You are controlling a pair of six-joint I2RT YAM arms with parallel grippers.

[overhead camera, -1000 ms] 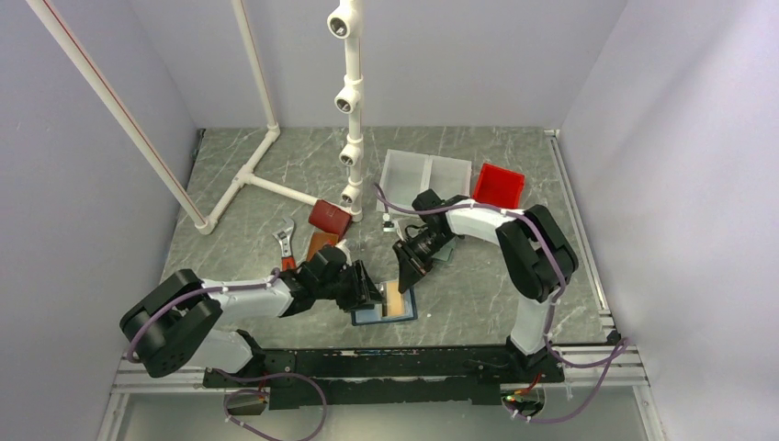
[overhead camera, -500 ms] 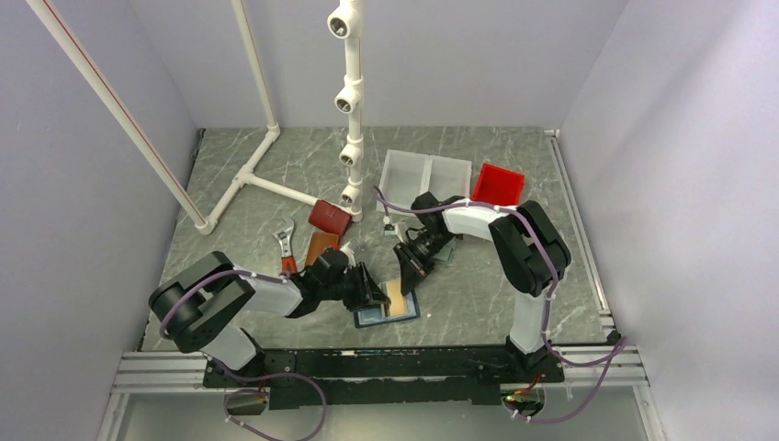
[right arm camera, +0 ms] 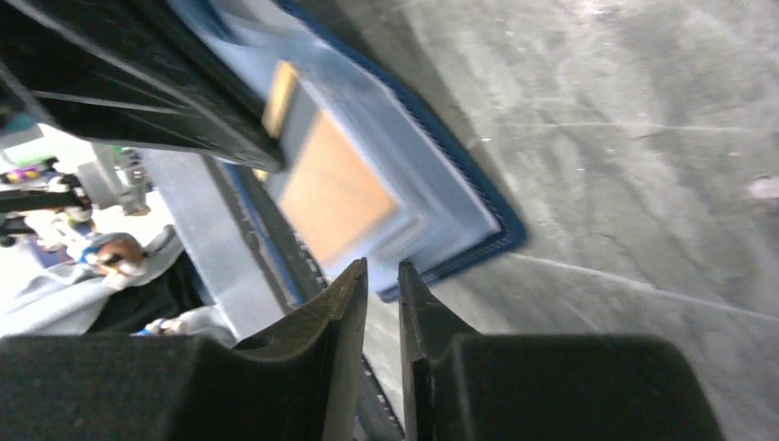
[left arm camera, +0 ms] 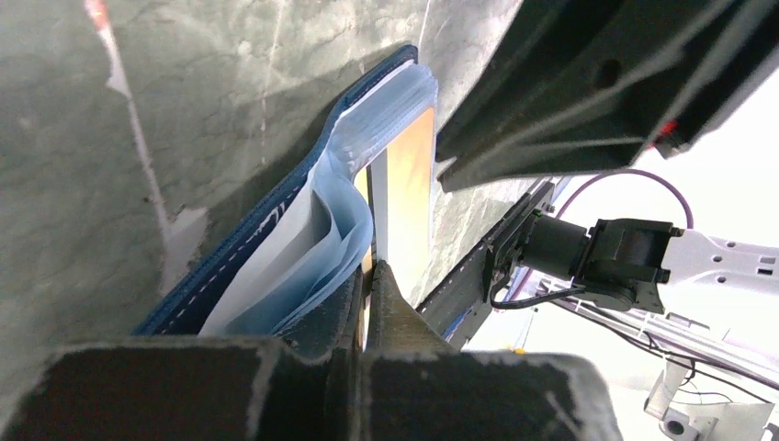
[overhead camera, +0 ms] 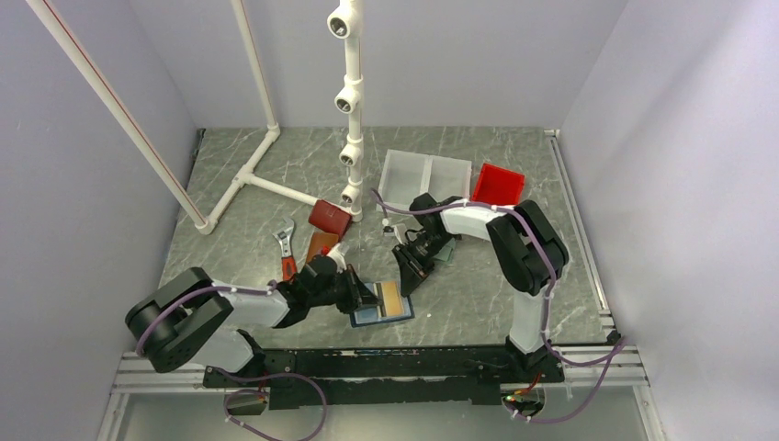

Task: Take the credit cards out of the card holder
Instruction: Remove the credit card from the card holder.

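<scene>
Card holder: the card holder is laid open on the tabletop near its front edge, light-blue inside up, with an orange credit card seated in its pocket.
Left gripper: the left gripper is clenched over the middle of the holder. Whether the card's end or only the pocket lip is caught cannot be told.
Right gripper: the right gripper is held just above the holder's far right corner, with a narrow slit between its fingers and nothing grasped.
Step in hand: a card is judged to be about to be drawn out. The pull is best kept flat along the pocket, with the holder pinned so it is not dragged.
Risk: the soft pocket may be lifted with the card.
Surroundings: beyond the holder to the left, a wrench, a brown wallet and a dark red wallet are seen. A grey-green wallet lies beyond it to the right, and a grey tray and red bin stand well beyond.
Obstruction: both grippers are crowded over the holder, so contact between them is to be avoided.
</scene>
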